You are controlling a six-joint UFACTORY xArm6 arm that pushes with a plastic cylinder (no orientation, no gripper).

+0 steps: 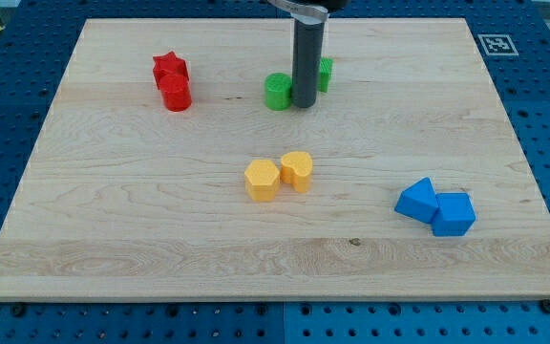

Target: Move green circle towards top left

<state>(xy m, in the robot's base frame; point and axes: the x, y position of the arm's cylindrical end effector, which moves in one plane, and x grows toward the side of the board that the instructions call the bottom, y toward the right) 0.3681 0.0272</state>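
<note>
My tip (304, 104) has no hand to open or close and sits touching the right side of the round green circle block (277, 92), near the wooden worktop's (113, 220) top centre, so a push leftward and upward suits.

You have one camera only. It stands off the tabletop (160, 248)'s near edge, raised, looking down and across toward the far edge. All four corners fall within frame, at moderate range. No second view exists to share coverage.
</note>
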